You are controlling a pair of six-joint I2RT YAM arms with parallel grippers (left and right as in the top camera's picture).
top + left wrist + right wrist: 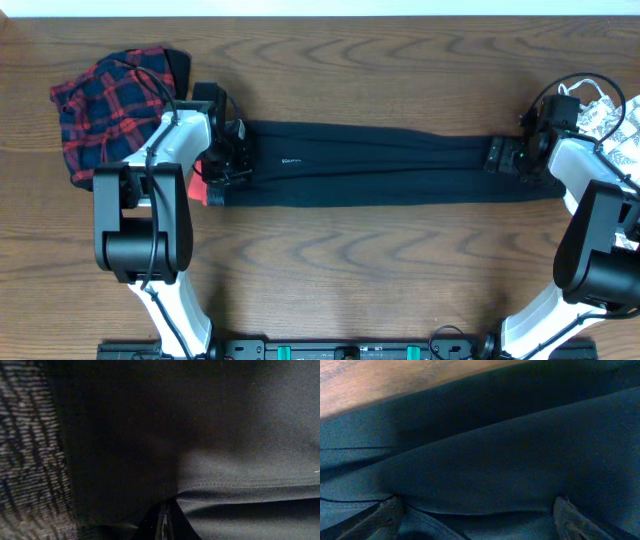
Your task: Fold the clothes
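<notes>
The left gripper (pixel 228 150) has its jaws pressed together; its fingertips (pixel 163 522) pinch a fold of the long black stretch-fabric leggings (pixel 380 160) at the waist end. In the left wrist view the creases in the cloth run together at the tips, and the grey knit waistband (pixel 30 450) lies just beside them on the left. In the overhead view a coral-red edge (pixel 200 188) of the waistband shows beside the arm.

The right gripper (pixel 503 155) has its jaws spread wide. Its two fingers (pixel 385 517) stand apart over the ankle end of the leggings and hold nothing.

The leggings lie stretched flat across the middle of the brown wood-grain table (pixel 350 270), spanning from one gripper to the other.

A crumpled red-and-navy plaid cloth garment (pixel 100 110) lies at the table's far left, behind the left arm. A white leaf-print top (pixel 615 130) lies at the right edge, beside the right arm.
</notes>
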